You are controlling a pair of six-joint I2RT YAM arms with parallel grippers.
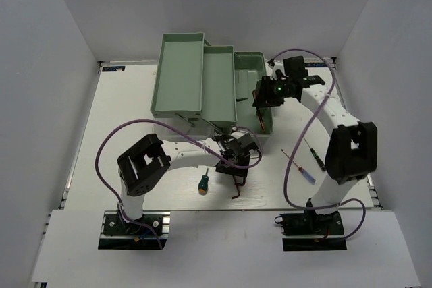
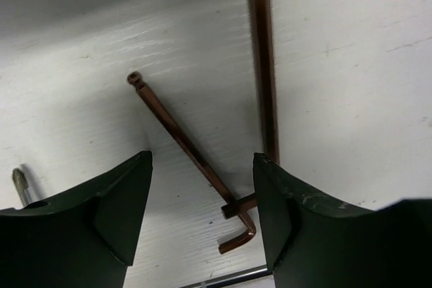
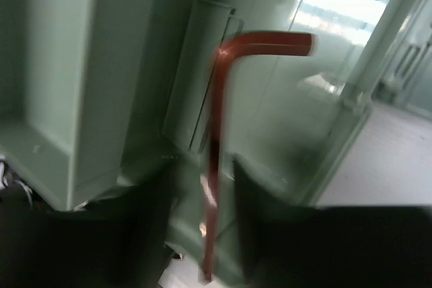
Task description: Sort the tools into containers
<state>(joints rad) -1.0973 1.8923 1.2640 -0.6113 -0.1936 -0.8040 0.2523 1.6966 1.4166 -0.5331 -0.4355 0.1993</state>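
Note:
The mint-green toolbox stands at the back, with two fold-out trays (image 1: 179,75) (image 1: 218,84) and its base (image 1: 248,65). My right gripper (image 1: 265,99) hovers over the base; in the right wrist view its fingers (image 3: 202,166) stand apart around a blurred reddish-brown hex key (image 3: 216,99), with gaps at both sides. My left gripper (image 1: 233,162) is open low over the table. In its wrist view (image 2: 202,160) two hex keys lie crossed between the fingers, one long (image 2: 263,65), one diagonal (image 2: 179,136). They also show in the top view (image 1: 237,187).
A green-handled screwdriver (image 1: 202,182) lies left of the hex keys; its tip shows in the left wrist view (image 2: 19,181). Two thin precision screwdrivers (image 1: 298,165) (image 1: 314,154) lie beside the right arm. The table's front edge (image 2: 223,278) runs just beyond the hex keys.

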